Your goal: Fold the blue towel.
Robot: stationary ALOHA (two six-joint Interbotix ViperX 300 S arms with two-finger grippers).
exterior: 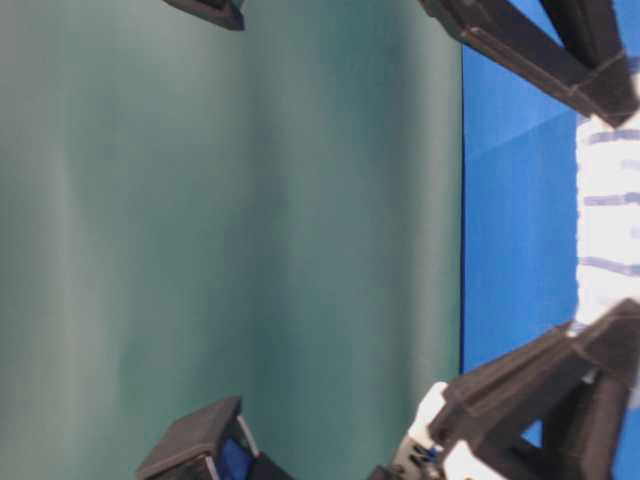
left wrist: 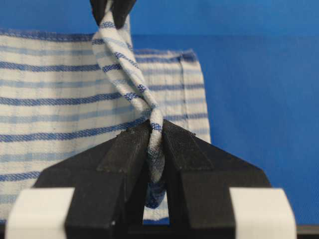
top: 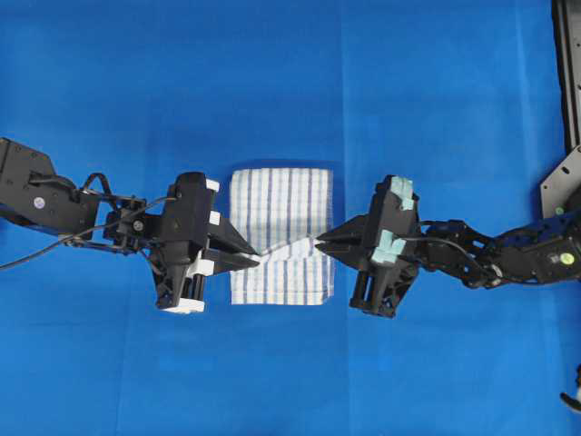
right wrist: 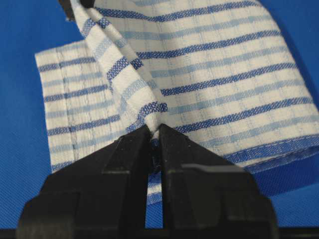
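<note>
While both of my arms reach in from opposite sides, the blue towel [top: 281, 204] lies between them in the middle of the blue table covering [top: 272, 73]. It is a white woven cloth crossed by thin dark-blue and paler blue stripes that form a faint check, with a stitched hem along its edges. Seen from overhead it is a folded, roughly rectangular pad, flat on the far part. Across its near part a raised edge of the fabric is stretched taut from one claw to the other, and in my left wrist view this strip looks rolled and twisted like a cord.

My left gripper [top: 254, 259] comes in from the left of the overhead view, its black fingers pointing toward the middle, and it is clenched on the left end of that raised edge; the cloth is pinched tight between the two finger pads [left wrist: 130, 149]. My right gripper [top: 320, 242] comes in from the right, its body rolled to one side, and it is likewise clamped on the right end, with a fold of striped fabric squeezed between its fingers [right wrist: 130, 149].
</note>
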